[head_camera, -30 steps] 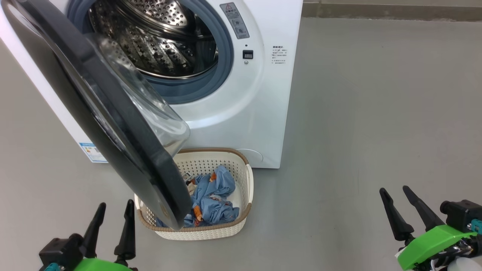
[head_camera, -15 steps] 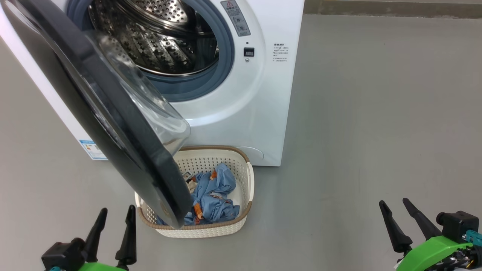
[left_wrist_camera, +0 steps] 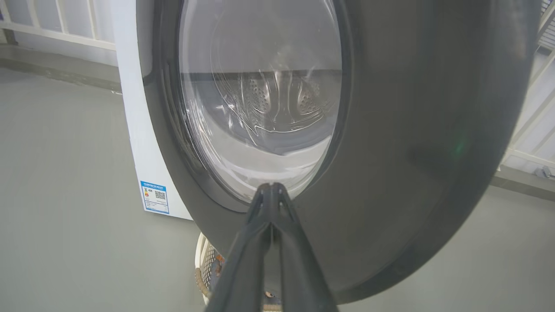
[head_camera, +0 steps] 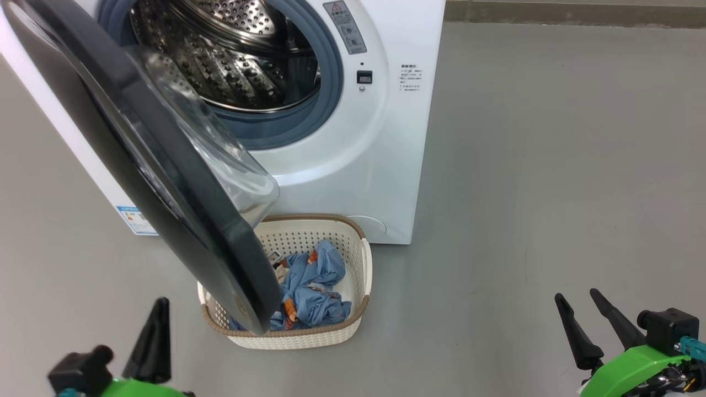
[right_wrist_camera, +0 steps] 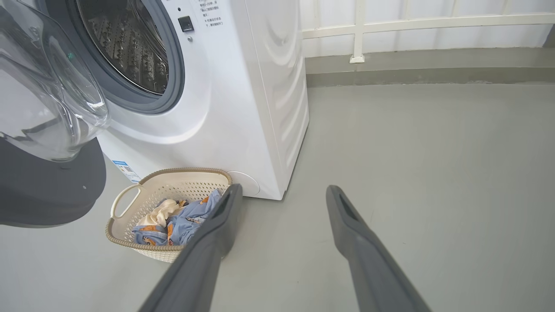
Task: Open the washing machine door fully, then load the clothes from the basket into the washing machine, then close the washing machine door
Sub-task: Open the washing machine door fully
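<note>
Head view: my left end effector (head_camera: 161, 306) sits low left, fingers pressed together w/ nothing between them. My right end effector (head_camera: 576, 296) is low right, fingers spread wide, empty, above bare floor (head_camera: 540, 165). The washing machine door (head_camera: 182, 193) stands swung out at an angle from the washing machine (head_camera: 358, 154), steel drum (head_camera: 237, 60) exposed behind it. The door's lower edge overlaps the left part of the basket (head_camera: 298, 337) – can't tell if they touch. The basket is on the floor just in front of the machine, clothes (head_camera: 314, 292) bunched inside.

Left wrist view: left end effector (left_wrist_camera: 271, 188) closed tip to tip, pointing at the door's (left_wrist_camera: 412, 151) outer face near the bottom of its glass. Contact unclear. A bit of the basket (left_wrist_camera: 204, 268) peeks out below the rim; blue label (left_wrist_camera: 155, 197) on the machine's (left_wrist_camera: 130, 108) lower corner.

Right wrist view: right end effector (right_wrist_camera: 284, 190) wide open, holding nothing – its left finger crosses in front of the basket's (right_wrist_camera: 130, 203) right side. Blue clothes (right_wrist_camera: 186, 216) plus a cream cloth (right_wrist_camera: 158, 212) lie inside. Door (right_wrist_camera: 47, 186) at left, machine (right_wrist_camera: 243, 108) behind.
</note>
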Motion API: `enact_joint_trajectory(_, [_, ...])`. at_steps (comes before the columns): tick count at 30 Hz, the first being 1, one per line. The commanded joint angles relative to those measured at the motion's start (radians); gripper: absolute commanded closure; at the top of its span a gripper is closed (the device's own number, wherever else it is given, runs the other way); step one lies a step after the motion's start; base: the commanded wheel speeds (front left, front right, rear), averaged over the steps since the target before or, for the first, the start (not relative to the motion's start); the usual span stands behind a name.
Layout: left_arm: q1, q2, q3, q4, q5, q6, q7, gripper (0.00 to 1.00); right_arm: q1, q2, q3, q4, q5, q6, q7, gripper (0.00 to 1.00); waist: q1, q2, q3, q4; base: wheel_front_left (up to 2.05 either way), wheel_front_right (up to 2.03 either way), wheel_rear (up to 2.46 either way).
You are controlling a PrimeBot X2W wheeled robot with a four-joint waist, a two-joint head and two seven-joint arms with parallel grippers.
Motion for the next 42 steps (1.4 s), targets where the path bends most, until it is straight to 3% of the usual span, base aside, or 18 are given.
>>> enact_joint_trajectory(1, [-0.047,0.013,0.042,-0.030,-0.006,-0.002,-0.006,1.00,0.013,-0.014,0.013,-0.024,-0.005,0.002,-0.012,0.00,0.0000,-0.0001,0.000,0.001,0.00,0.00,0.00])
enact_joint_trajectory(12, [-0.091,-0.019,0.141,-0.286,0.003,-0.002,-0.006,1.00,0.016,-0.016,0.009,-0.034,-0.013,0.002,-0.012,0.00,0.0000,-0.0001,0.000,0.006,0.00,0.00,0.00])
enact_joint_trajectory(19, [-0.096,-0.047,0.035,-0.526,0.026,0.014,0.032,1.00,0.012,-0.014,0.013,-0.040,-0.019,0.002,-0.012,0.00,0.0000,-0.0001,0.002,0.001,0.00,0.00,0.00])
enact_joint_trajectory(23, [-0.096,-0.060,-0.067,-0.593,0.027,0.021,0.083,1.00,0.009,-0.013,0.016,-0.042,-0.021,0.002,-0.012,0.00,0.0000,-0.0001,0.004,-0.003,0.00,0.00,0.00])
enact_joint_trajectory(31, [-0.101,-0.072,-0.226,-0.473,0.004,0.031,0.119,1.00,0.001,-0.009,0.019,-0.045,-0.029,0.002,-0.012,0.00,0.0000,-0.0001,0.008,-0.014,0.00,0.00,0.00])
enact_joint_trajectory(42, [-0.164,-0.075,-0.268,-0.209,-0.067,0.046,0.083,1.00,0.001,-0.006,0.019,-0.048,-0.034,0.002,-0.012,0.00,0.0000,-0.0001,0.009,-0.017,0.00,0.00,0.00])
